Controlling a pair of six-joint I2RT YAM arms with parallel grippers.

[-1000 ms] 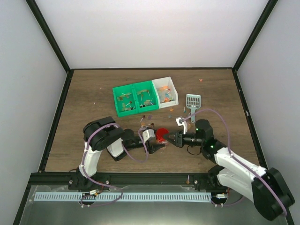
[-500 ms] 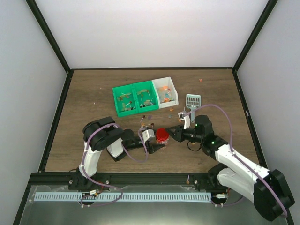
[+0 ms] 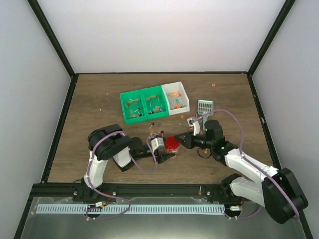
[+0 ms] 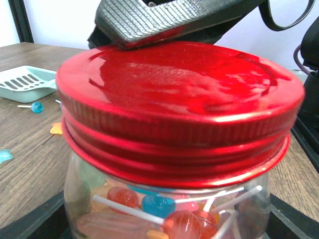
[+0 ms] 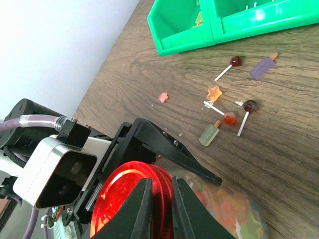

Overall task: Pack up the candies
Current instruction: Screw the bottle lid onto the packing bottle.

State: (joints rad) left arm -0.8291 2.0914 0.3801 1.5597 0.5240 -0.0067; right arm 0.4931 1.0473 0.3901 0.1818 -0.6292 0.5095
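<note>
Gripping a clear glass jar by its lower sides, the left claw holds it upright. Candies show through the glass under a round red metal lid. The right claw rests on that lid, jaws nearly together; whether they pinch it I cannot tell. Beyond, more sweets lie loose on the brown wooden table — then a pale slotted scoop, green plastic bins and a white bin.
</note>
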